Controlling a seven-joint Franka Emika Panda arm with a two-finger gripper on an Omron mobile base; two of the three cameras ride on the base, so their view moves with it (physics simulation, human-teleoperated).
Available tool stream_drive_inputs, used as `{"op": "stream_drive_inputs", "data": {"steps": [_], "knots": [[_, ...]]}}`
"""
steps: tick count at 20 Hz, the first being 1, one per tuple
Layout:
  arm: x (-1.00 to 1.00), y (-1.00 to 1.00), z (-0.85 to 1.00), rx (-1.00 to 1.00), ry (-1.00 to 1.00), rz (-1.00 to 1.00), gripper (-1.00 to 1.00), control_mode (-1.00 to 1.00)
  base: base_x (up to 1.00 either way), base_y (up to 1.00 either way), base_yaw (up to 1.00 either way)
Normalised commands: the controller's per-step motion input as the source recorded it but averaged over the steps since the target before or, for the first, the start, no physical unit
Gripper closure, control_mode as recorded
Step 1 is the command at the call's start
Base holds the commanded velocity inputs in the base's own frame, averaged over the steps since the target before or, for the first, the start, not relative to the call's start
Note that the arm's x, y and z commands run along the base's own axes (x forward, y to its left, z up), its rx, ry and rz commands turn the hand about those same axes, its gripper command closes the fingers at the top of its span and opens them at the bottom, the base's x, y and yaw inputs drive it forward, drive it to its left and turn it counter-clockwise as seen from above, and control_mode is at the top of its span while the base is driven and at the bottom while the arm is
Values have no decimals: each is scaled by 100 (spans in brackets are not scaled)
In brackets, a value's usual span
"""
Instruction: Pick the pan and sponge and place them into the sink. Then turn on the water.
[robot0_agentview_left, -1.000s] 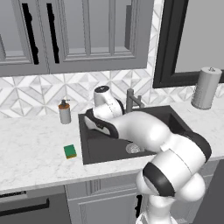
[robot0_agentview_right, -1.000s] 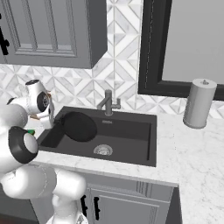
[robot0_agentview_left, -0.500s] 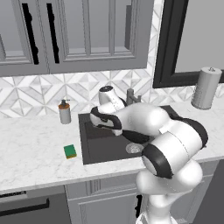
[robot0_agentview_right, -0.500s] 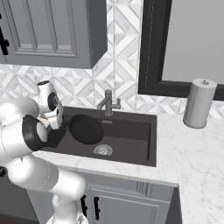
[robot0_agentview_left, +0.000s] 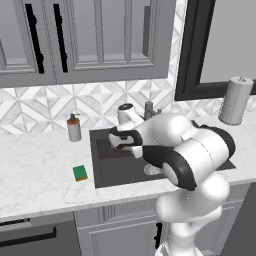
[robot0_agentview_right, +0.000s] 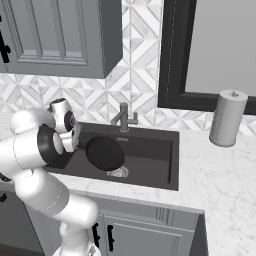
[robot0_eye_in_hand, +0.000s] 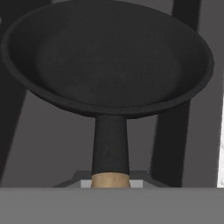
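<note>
Gripper (robot0_agentview_right: 76, 142) was clamped on the pan (robot0_agentview_right: 104, 153) by its wooden handle and had swung it from the sink's (robot0_agentview_right: 172, 161) left edge out over the basin, so release looked close. Left base view showed the sponge (robot0_agentview_left: 80, 173) waiting on the table (robot0_agentview_left: 40, 175) left of the sink; hand view showed the pan's handle neck.
</note>
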Motion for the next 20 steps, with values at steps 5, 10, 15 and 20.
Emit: {"op": "stream_drive_inputs", "data": {"steps": [5,10,15,20], "knots": [[27,-25,-12,0,1,-6,100,-100,0,0,0],[30,-6,-21,0,1,-6,100,-100,0,0,0],[31,-6,-21,0,0,-6,100,-100,0,0,0],[23,0,-33,0,0,-4,100,-100,0,0,0]]}}
